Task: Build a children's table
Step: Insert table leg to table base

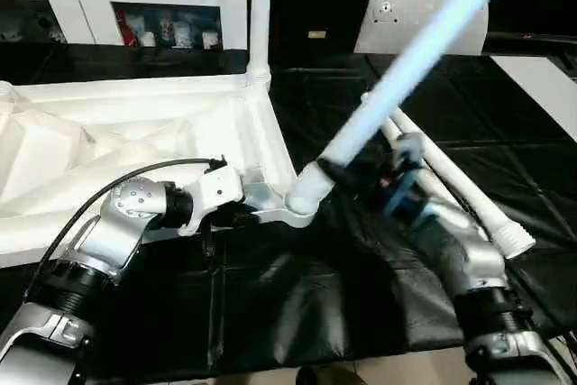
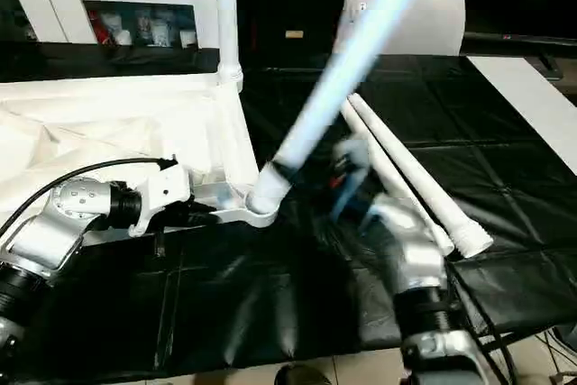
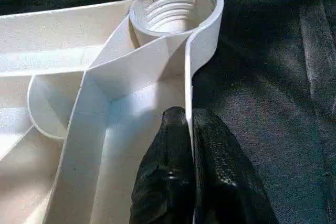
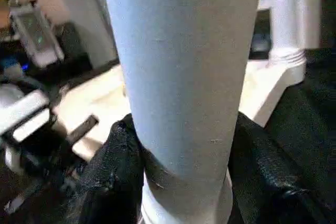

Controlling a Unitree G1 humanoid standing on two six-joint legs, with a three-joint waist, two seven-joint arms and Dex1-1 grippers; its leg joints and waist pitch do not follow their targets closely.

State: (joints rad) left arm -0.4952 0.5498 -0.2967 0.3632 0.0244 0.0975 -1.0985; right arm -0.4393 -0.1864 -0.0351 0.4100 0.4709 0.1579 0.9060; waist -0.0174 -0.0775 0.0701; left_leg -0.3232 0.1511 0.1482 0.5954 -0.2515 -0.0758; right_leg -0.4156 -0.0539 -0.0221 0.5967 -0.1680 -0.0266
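The tabletop [image 1: 135, 151] lies underside up on the black-covered counter [image 1: 297, 304], ribs showing. One leg [image 1: 260, 15] already stands upright in the far corner socket. Two spare legs [image 1: 451, 187] lie side by side on the counter, to the right of the work.

The left gripper [image 3: 190, 129] has its fingers nearly closed, pinching the thin rim wall of the tabletop just beside the near corner socket [image 3: 176, 6], whose internal thread is visible and unobstructed. The right gripper [image 4: 184, 171] has its fingers about half open, clamped around the lower end of a third leg [image 1: 406, 69], which slants up and away to the right, its base at the socket mouth in the head views.

Step in hand, as judged: seating this leg. The leg is well off vertical (the chief defect). It should be brought upright over the socket before any turning, or the thread may cross. The left grip should hold firm so the tabletop does not slide.
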